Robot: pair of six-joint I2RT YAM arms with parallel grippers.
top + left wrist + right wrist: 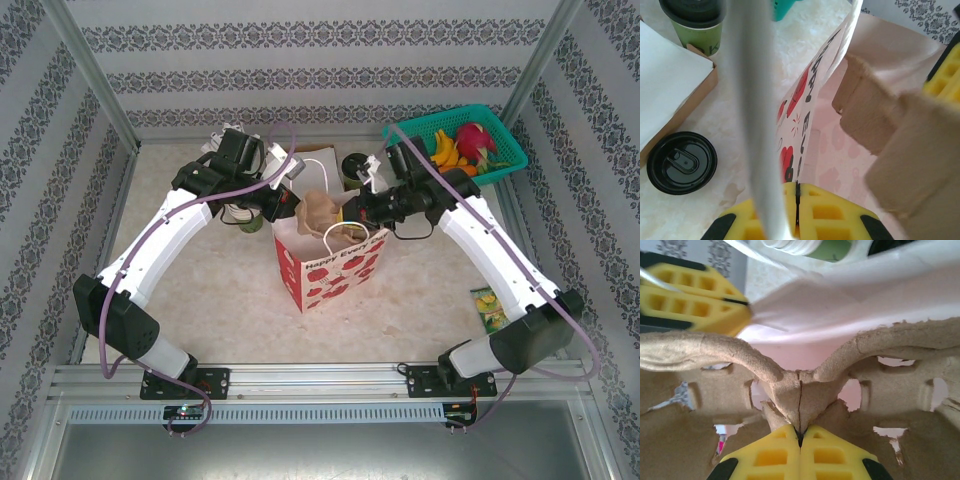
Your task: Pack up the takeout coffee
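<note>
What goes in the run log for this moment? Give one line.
left gripper: shut on red-flowered paper bag rim | right gripper: shut on cardboard cup carrier handle at bag mouth | takeout coffee: on table, not packed

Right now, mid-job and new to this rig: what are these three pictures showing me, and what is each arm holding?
Two white robot arms are bolted at the near edge of a table. One picture looks down from above and behind them; the other two come from a camera on each wrist. The left arm's two yellow fingers are shut on the top edge of the red-flowered white paper bag. The right arm's yellow fingers are shut on the middle ridge of the brown cardboard cup carrier, at the bag's mouth. On the table are the small green paper cup with a black lid, a loose black plastic lid, a white-topped cardboard box, a stack of lidless green cups and a teal basket of fruit.
</note>
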